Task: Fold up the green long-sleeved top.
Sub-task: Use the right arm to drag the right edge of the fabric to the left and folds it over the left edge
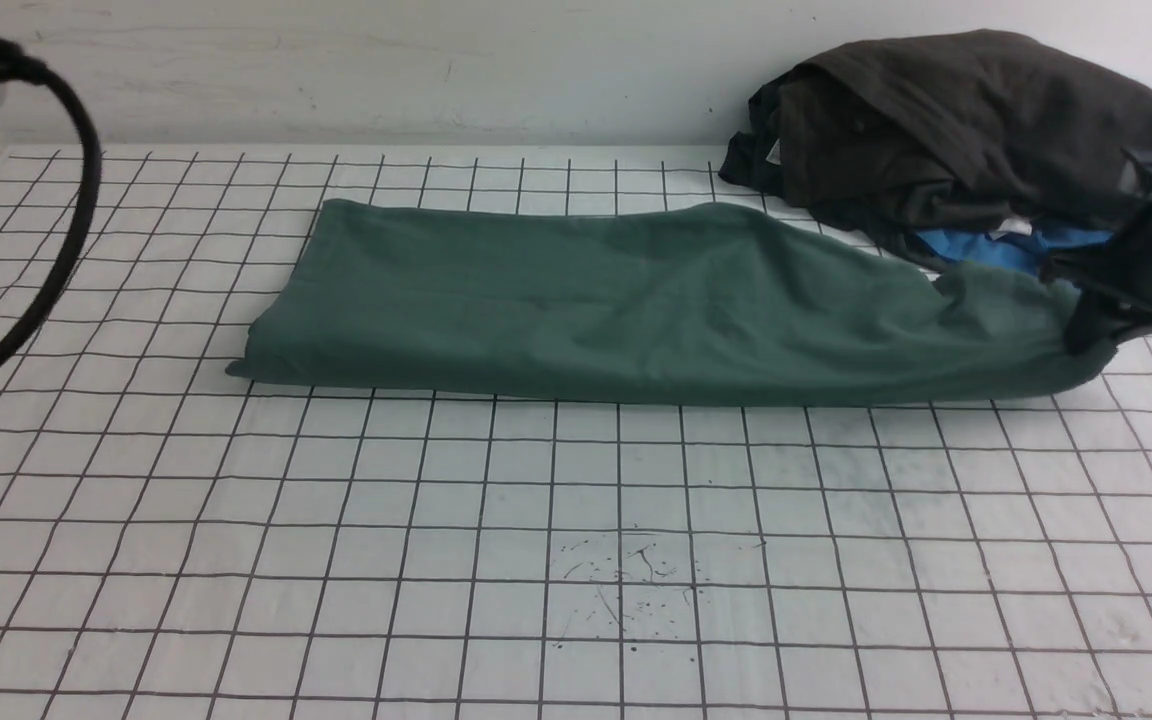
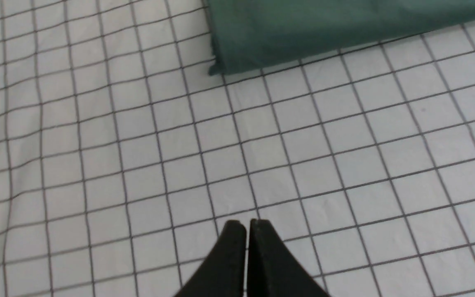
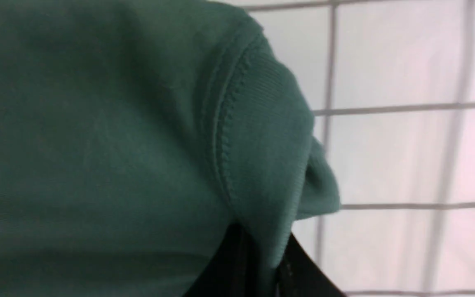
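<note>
The green long-sleeved top (image 1: 636,300) lies folded into a long band across the gridded table. At the band's right end my right gripper (image 1: 1086,335) is shut on the cloth. In the right wrist view the ribbed green hem (image 3: 270,136) runs down between the black fingers (image 3: 299,268). My left gripper (image 2: 247,225) hangs shut and empty over bare grid, apart from the top's left corner (image 2: 221,66). In the front view only the left arm's cable (image 1: 76,200) shows.
A dark charcoal garment (image 1: 956,130) is heaped at the back right with a bright blue garment (image 1: 996,250) under it, close behind the right gripper. A wall (image 1: 436,60) bounds the table's far edge. Ink specks (image 1: 626,580) mark the grid sheet near the front.
</note>
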`<state>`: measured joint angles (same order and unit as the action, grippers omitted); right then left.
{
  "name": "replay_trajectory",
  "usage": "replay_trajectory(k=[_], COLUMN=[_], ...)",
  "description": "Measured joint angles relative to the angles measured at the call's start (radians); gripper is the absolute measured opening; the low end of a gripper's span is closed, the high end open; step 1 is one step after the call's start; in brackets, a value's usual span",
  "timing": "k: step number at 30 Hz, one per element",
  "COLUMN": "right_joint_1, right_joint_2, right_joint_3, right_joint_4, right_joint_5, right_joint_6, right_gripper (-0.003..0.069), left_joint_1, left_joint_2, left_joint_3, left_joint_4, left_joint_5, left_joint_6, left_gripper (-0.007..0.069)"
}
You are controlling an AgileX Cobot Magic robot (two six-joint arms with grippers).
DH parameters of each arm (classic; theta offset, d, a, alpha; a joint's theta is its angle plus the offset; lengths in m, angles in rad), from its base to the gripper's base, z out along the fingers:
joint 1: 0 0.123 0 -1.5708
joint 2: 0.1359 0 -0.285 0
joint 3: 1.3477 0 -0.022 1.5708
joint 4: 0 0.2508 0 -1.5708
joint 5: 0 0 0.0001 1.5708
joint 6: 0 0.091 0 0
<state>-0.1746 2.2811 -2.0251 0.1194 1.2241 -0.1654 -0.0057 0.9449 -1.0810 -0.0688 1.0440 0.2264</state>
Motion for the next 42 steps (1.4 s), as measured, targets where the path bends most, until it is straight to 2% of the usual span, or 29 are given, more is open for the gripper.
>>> replay_trajectory(k=[1,2,4,7,9,12,13,14,15,17,18,19,21,22,24,28,31,34,37,40,42], right_joint_1=[0.000,0.004,0.004,0.009,0.018,0.116,0.116,0.190,0.211,0.356,0.378,0.443,0.554,0.554,0.645,0.710,0.724,0.732,0.733,0.733,0.733], right_joint_2=[-0.003,-0.031,-0.068,-0.123,-0.142,-0.168,-0.168,-0.166,-0.163,-0.120,-0.115,-0.080,-0.016,-0.011,0.060,0.120,0.127,0.127,0.127,0.127,0.127], right_joint_3=[-0.006,-0.053,-0.112,-0.184,-0.205,-0.258,-0.259,-0.263,-0.263,-0.263,-0.263,-0.263,-0.263,-0.263,-0.262,-0.258,-0.257,-0.257,-0.257,-0.257,-0.257], right_joint_4=[-0.010,-0.106,-0.201,-0.235,-0.214,-0.057,-0.057,0.009,0.037,0.137,0.148,0.172,0.191,0.192,0.193,0.189,0.189,0.225,0.261,0.265,0.259], right_joint_5=[0.002,0.013,0.018,0.024,0.028,0.030,0.030,0.030,0.027,-0.019,-0.030,-0.063,-0.121,-0.126,-0.204,-0.315,-0.375,-0.447,-0.488,-0.485,-0.467], right_joint_6=[0.001,0.015,0.040,0.075,0.075,0.071,0.070,0.069,0.069,0.063,0.062,0.058,0.054,0.054,0.054,0.054,0.054,0.048,0.025,0.008,0.002], right_gripper=[0.0027,0.0027,0.0027,0.0027,0.0027,0.0027,0.0027,0.0027,0.0027,0.0027,0.0027,0.0027,0.0027,0.0027,0.0027,0.0027,0.0036,0.0101,0.0236,0.0337,0.0372], left_joint_1=[0.000,0.000,0.000,0.000,0.000,0.000,0.000,0.000,0.000,0.000,0.000,0.000,0.000,0.000,0.000,0.000,0.000,0.000,0.000,0.000,0.000], left_joint_2=[-0.005,-0.037,-0.067,-0.083,-0.084,-0.086,-0.086,-0.086,-0.086,-0.086,-0.086,-0.086,-0.086,-0.086,-0.086,-0.086,-0.086,-0.086,-0.086,-0.086,-0.086], left_joint_3=[0.007,0.066,0.154,0.281,0.332,0.462,0.468,0.499,0.504,0.516,0.516,0.516,0.516,0.516,0.516,0.516,0.516,0.516,0.516,0.516,0.516], left_joint_4=[0.006,0.053,0.099,0.146,0.147,0.141,0.141,0.130,0.126,0.093,0.093,0.075,0.053,0.052,0.045,0.030,0.026,0.024,0.023,0.023,0.023], left_joint_5=[0.000,0.000,-0.003,-0.025,-0.054,-0.206,-0.215,-0.273,-0.285,-0.326,-0.326,-0.339,-0.341,-0.341,-0.341,-0.341,-0.341,-0.341,-0.341,-0.341,-0.341], left_joint_6=[-0.006,-0.056,-0.115,-0.200,-0.221,-0.268,-0.271,-0.288,-0.293,-0.309,-0.309,-0.313,-0.316,-0.316,-0.316,-0.316,-0.316,-0.316,-0.316,-0.316,-0.316], left_gripper=[-0.0007,-0.0007,-0.0007,-0.0007,-0.0007,-0.0007,-0.0007,-0.0007,-0.0007,-0.0007,-0.0007,-0.0007,-0.0007,-0.0007,-0.0007,-0.0007,-0.0007,-0.0007,-0.0007,-0.0007,-0.0007])
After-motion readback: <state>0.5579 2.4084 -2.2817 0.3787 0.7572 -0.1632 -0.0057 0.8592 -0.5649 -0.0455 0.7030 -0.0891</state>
